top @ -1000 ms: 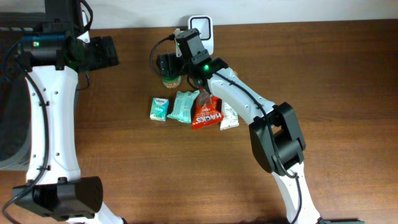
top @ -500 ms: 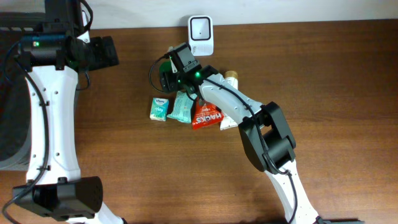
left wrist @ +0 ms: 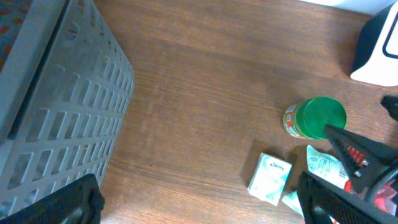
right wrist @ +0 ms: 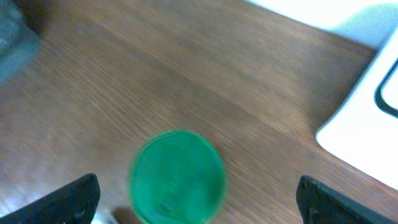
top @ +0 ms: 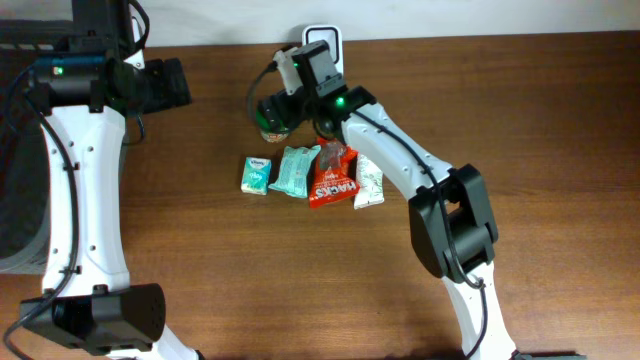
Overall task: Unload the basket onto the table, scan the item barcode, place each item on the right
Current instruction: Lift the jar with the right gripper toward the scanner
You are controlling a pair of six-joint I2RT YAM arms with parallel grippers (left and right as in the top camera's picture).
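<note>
A small jar with a green lid (right wrist: 177, 176) stands upright on the wooden table, in front of the white barcode scanner (top: 325, 42). My right gripper (right wrist: 199, 202) hovers over the jar, open, its black fingertips (right wrist: 68, 199) wide on either side and touching nothing. From overhead the jar (top: 270, 122) peeks out under the right gripper (top: 276, 104). My left gripper (left wrist: 199, 208) is open and empty over bare wood, far left of the jar (left wrist: 316, 118). The overhead view has the left gripper (top: 168, 84) at the back left.
A row of packs lies in front of the jar: a Kleenex pack (top: 256, 174), a teal pack (top: 294, 170), a red Hacks bag (top: 332, 178) and a white pack (top: 368, 187). A grey slatted basket (left wrist: 50, 93) stands at the left edge.
The right gripper swung down-left toward the packs, then came back up next to the scanner, over the jar. The left arm has not moved.
</note>
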